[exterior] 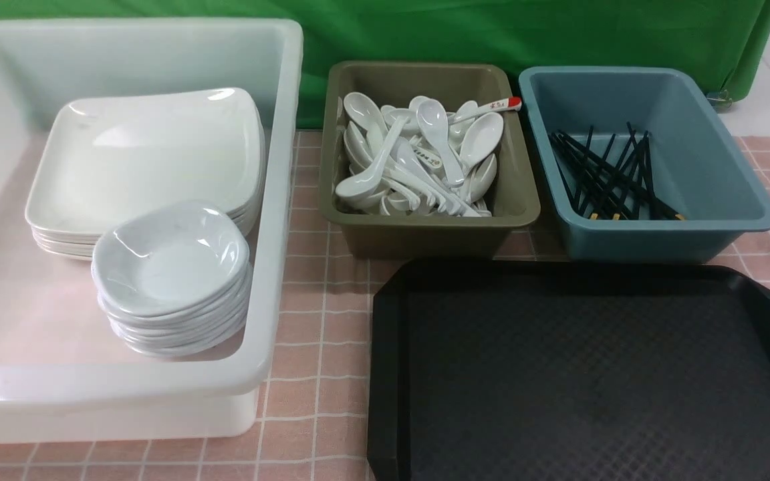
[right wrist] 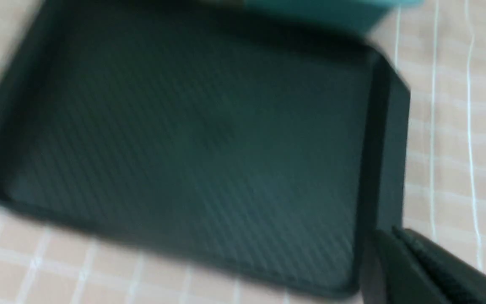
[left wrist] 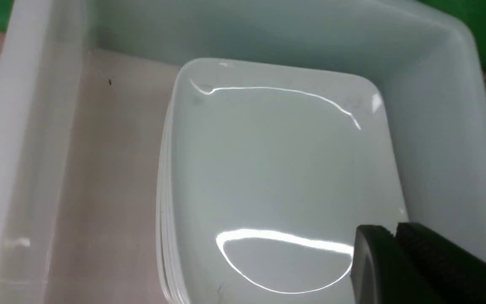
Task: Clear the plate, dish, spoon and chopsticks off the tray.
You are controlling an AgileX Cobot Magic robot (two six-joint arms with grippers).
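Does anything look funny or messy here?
One thing stands out: a spoon with a red tip lies across the rim of the olive bin, sticking out toward the blue bin, while the white spoons all sit inside.

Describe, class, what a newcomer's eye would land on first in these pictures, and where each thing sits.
The big black tray at front right draws the eye first, its textured floor bare. Next comes the large white tub on the left, holding a stack of square plates with a stack of small dishes in front. Behind the tray, an olive bin brims with white spoons beside a blue bin of black chopsticks.
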